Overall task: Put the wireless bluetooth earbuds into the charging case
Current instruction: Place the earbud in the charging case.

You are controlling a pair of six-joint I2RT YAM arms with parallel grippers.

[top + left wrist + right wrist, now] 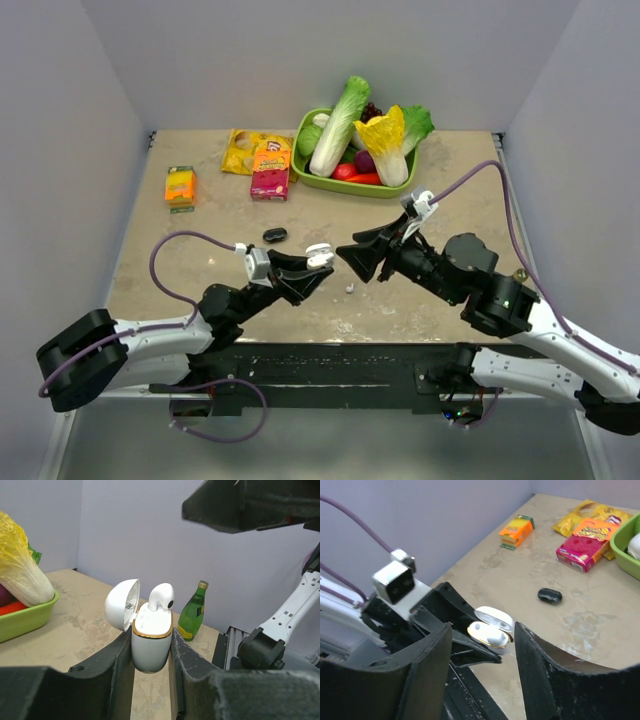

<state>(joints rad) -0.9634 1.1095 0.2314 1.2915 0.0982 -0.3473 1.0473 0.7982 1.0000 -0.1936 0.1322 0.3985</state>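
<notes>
My left gripper (150,642) is shut on the charging case (150,650), a white case with a gold rim, and holds it above the table with its lid (121,605) swung open. One white earbud (161,597) stands in the case, its head sticking up. My right gripper (482,630) is open and holds nothing. It hovers just right of and above the case (489,635), apart from it. In the top view the case (319,257) sits between the two grippers' tips, and a small white piece that looks like the other earbud (349,288) lies on the table below them.
At the back stands a green tray (350,188) of toy vegetables. Left of it lie a pink snack box (270,178), a yellow bag (241,150) and an orange box (180,186). A small black object (275,235) lies mid-table. A green bottle (192,612) stands near the right arm.
</notes>
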